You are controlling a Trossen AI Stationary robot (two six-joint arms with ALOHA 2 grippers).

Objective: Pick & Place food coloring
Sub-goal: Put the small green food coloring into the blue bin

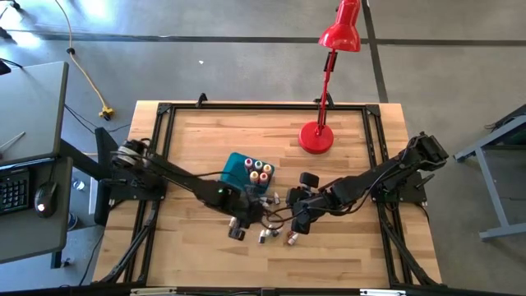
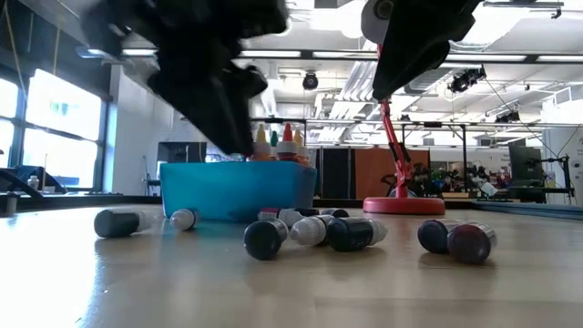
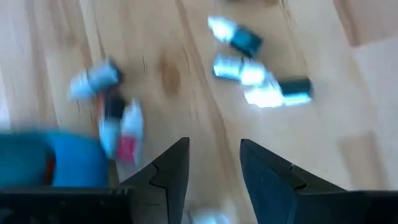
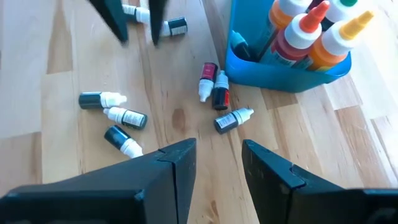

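Observation:
Several small food coloring bottles [image 4: 127, 116] lie on their sides on the wooden table, spread in front of a teal-blue tub [image 1: 238, 168]. More bottles [image 4: 311, 31] with pointed caps stand upright in the tub [image 4: 286, 65]. My left gripper [image 1: 238, 230] hovers open above the table near the tub's front, nothing between its fingers [image 3: 214, 168]. My right gripper [image 1: 294, 224] hangs open to its right, above the lying bottles [image 1: 267, 235], its fingers [image 4: 217, 162] empty. In the low view the bottles [image 2: 314, 230] rest on the table before the tub [image 2: 237, 189].
A red desk lamp [image 1: 316, 136] stands on its round base at the table's far right. A dark metal frame [image 1: 164, 111] runs along the table's edges. Bare wood lies toward the near edge and the far left.

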